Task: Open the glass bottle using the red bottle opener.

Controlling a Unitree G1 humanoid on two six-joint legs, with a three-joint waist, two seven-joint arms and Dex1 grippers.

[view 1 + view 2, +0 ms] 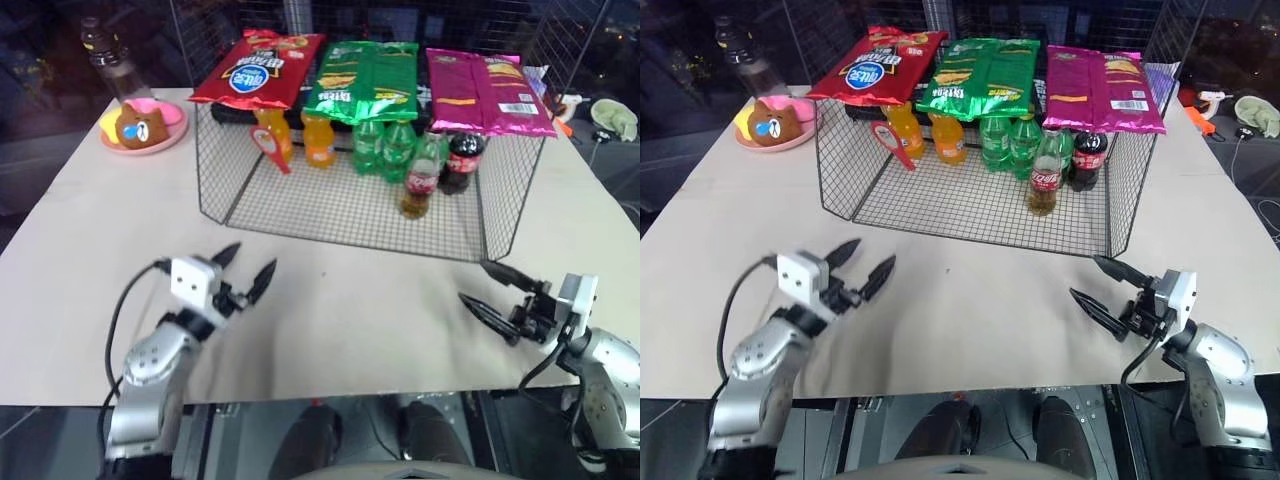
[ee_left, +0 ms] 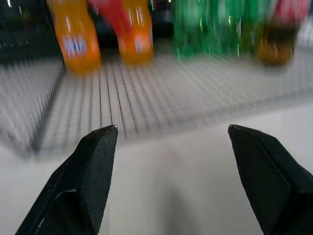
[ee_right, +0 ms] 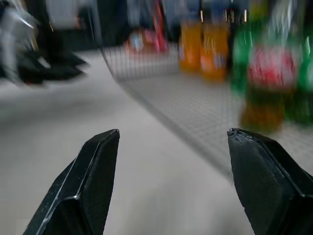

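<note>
The glass bottle [image 1: 421,178], with a red label and amber liquid, stands inside the wire basket [image 1: 340,215] toward its right side, next to a dark cola bottle [image 1: 462,160]. The red bottle opener [image 1: 271,146] leans upright in the basket's left part, in front of the orange bottles [image 1: 318,138]. My left gripper [image 1: 250,262] hovers open over the table in front of the basket's left corner, empty. My right gripper [image 1: 473,282] is open and empty near the basket's right front corner. The right wrist view has the glass bottle [image 3: 268,83] ahead and to one side.
Three snack bags [image 1: 370,75] lie across the top of the basket. Green bottles [image 1: 383,145] stand between the orange ones and the glass bottle. A pink plate [image 1: 170,137] with a bear toy and a plastic bottle [image 1: 112,62] sit at the table's back left.
</note>
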